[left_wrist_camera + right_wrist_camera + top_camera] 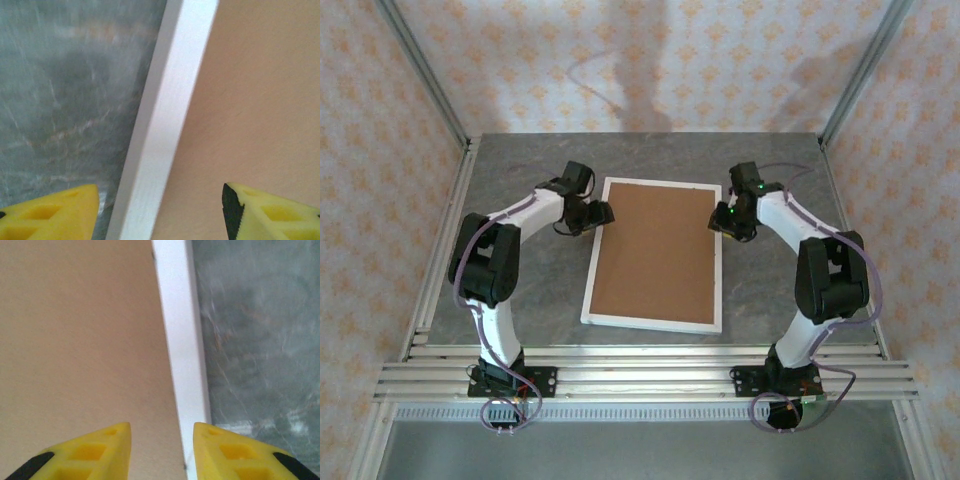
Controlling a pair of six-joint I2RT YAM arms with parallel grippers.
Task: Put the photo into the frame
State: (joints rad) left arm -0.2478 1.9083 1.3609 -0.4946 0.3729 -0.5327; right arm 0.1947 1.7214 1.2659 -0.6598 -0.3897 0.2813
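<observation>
2 end effectors (pixel 604 213) (pixel 719 221) @ frame (pixel 650 323) edges

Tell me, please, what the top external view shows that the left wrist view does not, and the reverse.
Top external: the whole frame, both arms, and the right gripper at its right edge. Left wrist: the yellow fingers of the left gripper, apart, straddling the white left border, one over the table, one over the brown board. Shared: frame border, board and table.
</observation>
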